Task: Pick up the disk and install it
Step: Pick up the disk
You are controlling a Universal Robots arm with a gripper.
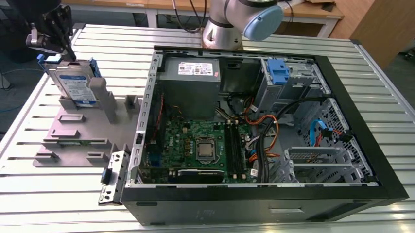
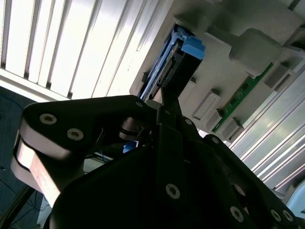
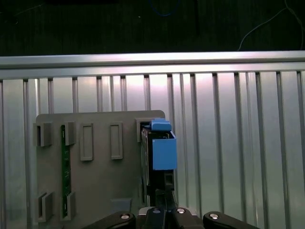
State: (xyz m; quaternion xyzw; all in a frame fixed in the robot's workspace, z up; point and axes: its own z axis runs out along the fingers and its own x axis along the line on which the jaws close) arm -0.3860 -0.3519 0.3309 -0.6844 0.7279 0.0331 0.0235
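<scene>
**Square up on the disk before it leaves its slot**

The disk stands on edge in a slot of the grey holder plate. The plate lies on the slatted tabletop, to the exterior view's left of the open computer case. The arm's jaws hang just above the disk's top edge, at or very near it. Whether they are spread, closed or already clamped on it I cannot tell (the first wrist view looks along them onto the disk's blue end, which does not settle it).

To do the pick well, I judge the hold should sit centred along that top edge. It should press on the flat metal faces rather than the blue plastic rails, which could flex or slip. The lift should run straight out along the slot. A tilted pull may bind the disk against the holder's walls or drag the plate across the tabletop.
</scene>
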